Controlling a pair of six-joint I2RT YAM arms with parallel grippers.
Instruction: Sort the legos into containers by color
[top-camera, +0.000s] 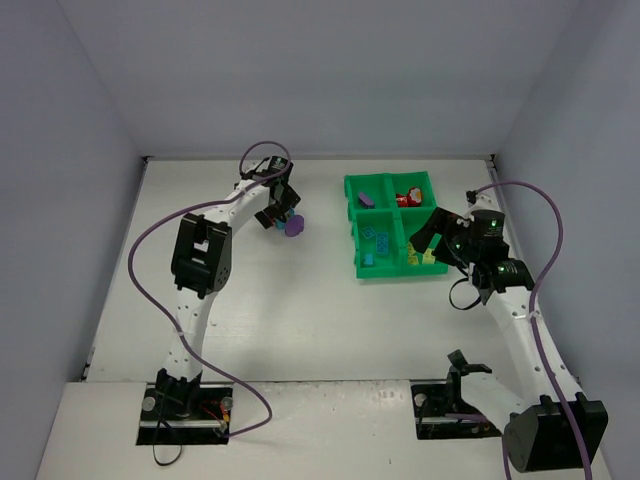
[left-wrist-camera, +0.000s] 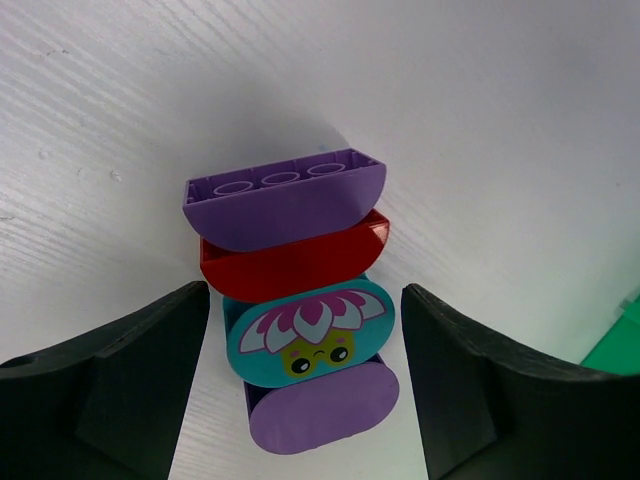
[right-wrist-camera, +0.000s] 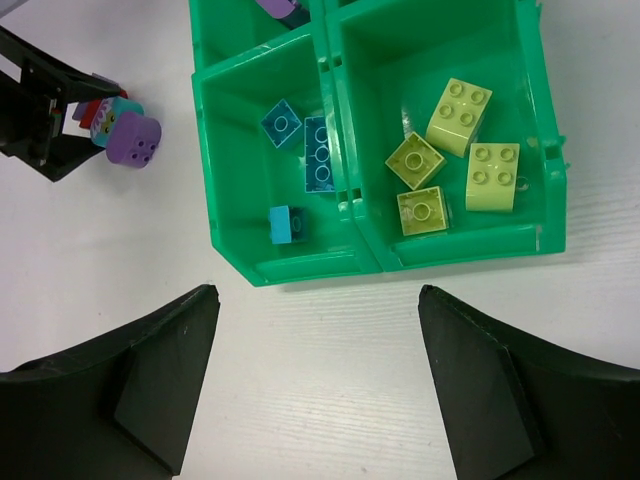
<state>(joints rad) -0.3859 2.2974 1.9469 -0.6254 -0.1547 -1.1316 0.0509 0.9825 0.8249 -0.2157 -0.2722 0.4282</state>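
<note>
Well, you have the white surface with the green tray toward its far right corner. Your right fingers hang above the surface just off the tray's near wall, spread wide and holding nothing. Your left fingers are down near the far edge, left of the tray, also spread. They straddle a stack of purple, red and teal bricks without closing on it. That stack sits on the surface, outside the tray. In the tray, four yellow-green bricks lie in the near right compartment, three blue bricks in the near left, red bricks in the far right, and a purple brick in the far left.
</note>
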